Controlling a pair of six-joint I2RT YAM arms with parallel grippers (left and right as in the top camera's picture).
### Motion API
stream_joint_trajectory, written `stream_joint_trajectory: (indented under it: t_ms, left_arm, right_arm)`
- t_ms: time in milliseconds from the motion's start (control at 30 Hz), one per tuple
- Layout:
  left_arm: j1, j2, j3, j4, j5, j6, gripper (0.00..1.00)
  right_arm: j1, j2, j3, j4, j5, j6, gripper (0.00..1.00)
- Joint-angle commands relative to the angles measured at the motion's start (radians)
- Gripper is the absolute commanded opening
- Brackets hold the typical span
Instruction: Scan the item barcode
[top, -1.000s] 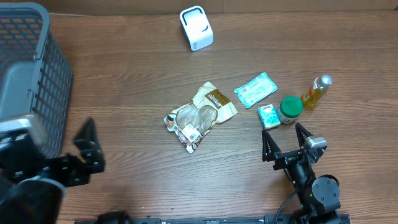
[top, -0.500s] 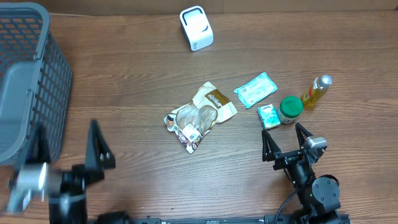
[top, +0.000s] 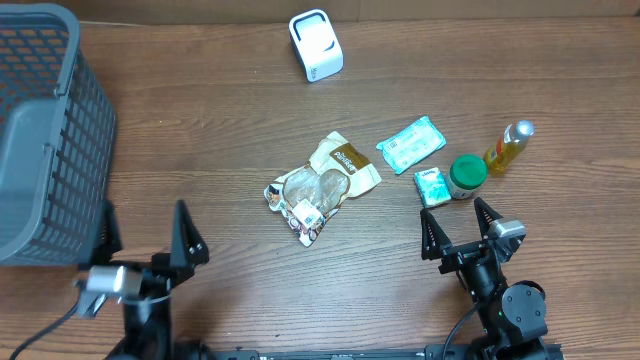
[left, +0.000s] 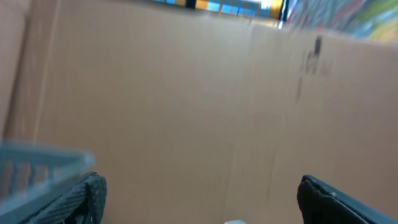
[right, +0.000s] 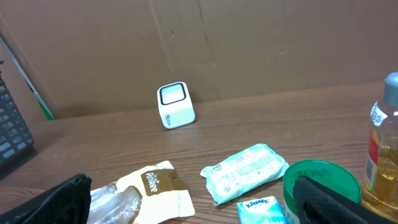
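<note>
Now, left fingers (top: 184, 236) spread wide, right fingers (top: 430, 238) too, both empty.

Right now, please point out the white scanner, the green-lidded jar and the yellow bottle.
white scanner (top: 316, 45), overhead view, on its top face.
green-lidded jar (top: 467, 172), overhead view, on the lid.
yellow bottle (top: 503, 150), overhead view, on its body.

1. Overhead: even, soft light on the bench (top: 250, 110); shadows are faint and short, with no glare.
2. Left wrist: blurred all over; the cardboard wall (left: 186, 112) is soft, its marks unreadable, with a bright smeared strip along the top edge.
3. Right wrist: dimmer and warm, sharp at mid-distance; the right hand (right: 189, 180) has dark, unfocused fingers (right: 46, 202) in the lower corners.
</note>
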Motion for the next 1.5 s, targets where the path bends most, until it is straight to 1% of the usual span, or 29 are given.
stream_joint_trajectory:
  t_ms: [0,133,267,367,467,567,667,733,1467]
  left_arm:
    - [-0.007,-0.007,-0.099,0.015,0.004,-0.060,1.00]
    - [-0.007,-0.007,-0.177,0.016,-0.001,-0.060,1.00]
    - [-0.007,-0.007,-0.251,0.013,-0.045,-0.060,1.00]
    - [-0.007,-0.008,-0.251,-0.083,-0.076,-0.056,1.00]
    - [-0.007,-0.008,-0.251,-0.214,-0.093,-0.043,0.99]
    - [-0.007,-0.008,-0.251,-0.290,-0.093,0.012,0.99]
    - [-0.007,-0.008,-0.251,-0.286,-0.090,0.113,1.00]
    - [-0.007,-0.008,-0.251,-0.286,-0.090,0.150,1.00]
    - [-0.007,-0.007,-0.251,-0.286,-0.090,0.150,0.99]
  right_arm:
    - [-0.004,-0.010,-0.010,0.003,-0.001,0.003,1.00]
    - [-0.004,-0.010,-0.010,0.003,-0.002,0.003,1.00]
    - [-0.004,-0.010,-0.010,0.003,-0.001,0.003,1.00]
    - [-0.004,-0.010,-0.010,0.003,-0.001,0.003,1.00]
    - [-0.004,-0.010,-0.010,0.003,-0.001,0.003,1.00]
    - [-0.004,-0.010,-0.010,0.003,-0.001,0.003,1.00]
    - [-0.004,-0.010,-0.010,0.003,-0.002,0.003,1.00]
    - [-0.004,-0.010,-0.010,0.003,-0.001,0.003,1.00]
    - [-0.004,-0.010,-0.010,0.003,-0.001,0.003,1.00]
